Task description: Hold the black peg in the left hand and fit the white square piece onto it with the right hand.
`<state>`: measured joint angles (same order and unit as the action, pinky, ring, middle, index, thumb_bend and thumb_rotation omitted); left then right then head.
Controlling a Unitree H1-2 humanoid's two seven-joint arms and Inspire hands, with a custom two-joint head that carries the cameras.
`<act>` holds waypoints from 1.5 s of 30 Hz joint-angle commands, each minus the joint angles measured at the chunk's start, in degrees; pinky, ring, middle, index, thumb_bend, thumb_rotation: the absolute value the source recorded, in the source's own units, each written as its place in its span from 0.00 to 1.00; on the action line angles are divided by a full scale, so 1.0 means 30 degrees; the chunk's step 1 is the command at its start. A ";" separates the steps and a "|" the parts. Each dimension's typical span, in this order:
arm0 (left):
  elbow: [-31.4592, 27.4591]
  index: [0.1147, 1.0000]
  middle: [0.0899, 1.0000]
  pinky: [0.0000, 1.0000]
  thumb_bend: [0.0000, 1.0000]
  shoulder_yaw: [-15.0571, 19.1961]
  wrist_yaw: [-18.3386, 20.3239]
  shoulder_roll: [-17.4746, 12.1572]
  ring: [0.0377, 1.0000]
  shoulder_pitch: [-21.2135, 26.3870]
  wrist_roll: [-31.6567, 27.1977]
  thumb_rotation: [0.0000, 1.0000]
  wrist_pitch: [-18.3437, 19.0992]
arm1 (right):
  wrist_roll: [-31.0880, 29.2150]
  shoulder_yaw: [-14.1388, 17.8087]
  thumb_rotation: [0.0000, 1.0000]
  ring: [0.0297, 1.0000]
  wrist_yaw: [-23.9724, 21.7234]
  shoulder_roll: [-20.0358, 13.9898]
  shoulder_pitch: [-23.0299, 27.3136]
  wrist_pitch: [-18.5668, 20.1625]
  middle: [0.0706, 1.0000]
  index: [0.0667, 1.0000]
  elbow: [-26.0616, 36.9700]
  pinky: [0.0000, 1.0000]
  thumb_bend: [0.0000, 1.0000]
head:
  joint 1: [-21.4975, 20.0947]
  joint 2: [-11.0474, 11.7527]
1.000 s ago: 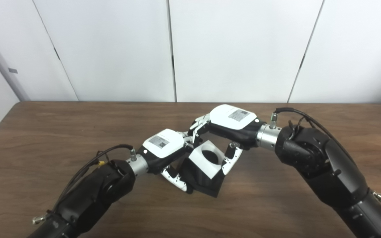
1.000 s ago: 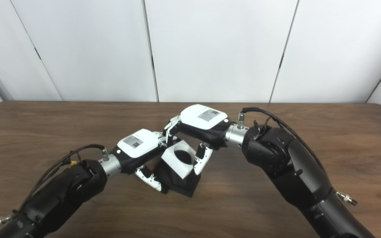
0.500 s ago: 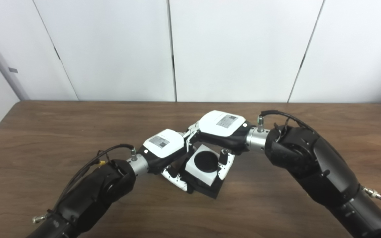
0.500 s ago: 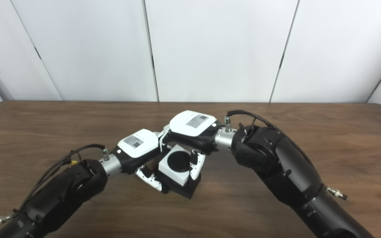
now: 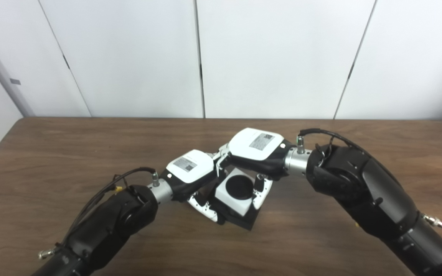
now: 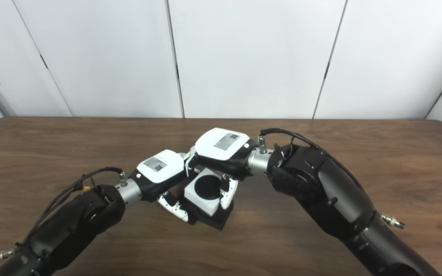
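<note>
Dark wood grain fills the counter point(image 5: 52, 153), and right at its middle two hands meet over one stacked pair of parts. One white square piece point(image 5: 233, 193), one black peg point(image 5: 244, 220), and that is the whole count of loose things here.

The white square piece is held above the black peg's block-shaped base, tilted a little, its round hole showing dark inside. Whether the peg's post fills that hole all the way cannot be told; the hole simply reads as black. Only the lower edge and one corner of the black part peek out beneath the white piece, the remainder covered.

The left hand point(image 5: 190, 172) comes in from the left of the white square piece, fingers curled around the black peg's near-left side; a white-and-black fingertip point(image 5: 205, 209) shows pressed against it, the other fingers tucked out of sight behind the white piece. The right hand point(image 5: 257, 151) arches over from the right, its fingers closed on the white square piece, one finger point(image 5: 261, 191) down its right face, others at its far-left corner where the two hands nearly touch.

Both forearms are cut off by the bottom edge. Behind the counter stand plain white wall panels point(image 5: 274, 57).
</note>
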<state>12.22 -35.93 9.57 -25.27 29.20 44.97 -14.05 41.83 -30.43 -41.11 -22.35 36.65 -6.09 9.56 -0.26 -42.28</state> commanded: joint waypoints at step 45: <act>0.0859 0.43 0.90 0.86 0.52 -0.0535 0.0904 -0.0392 0.92 -0.0832 0.1037 0.08 -0.0735 | -0.3634 0.8424 0.30 0.82 0.7206 0.0860 -0.4377 0.2180 0.84 0.76 -0.0368 0.68 0.77 | -0.0300 -0.0145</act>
<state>12.28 -35.33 9.22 -25.41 28.94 44.93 -15.32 32.60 -6.36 -21.75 -19.92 21.69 -0.10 7.22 -1.14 -42.63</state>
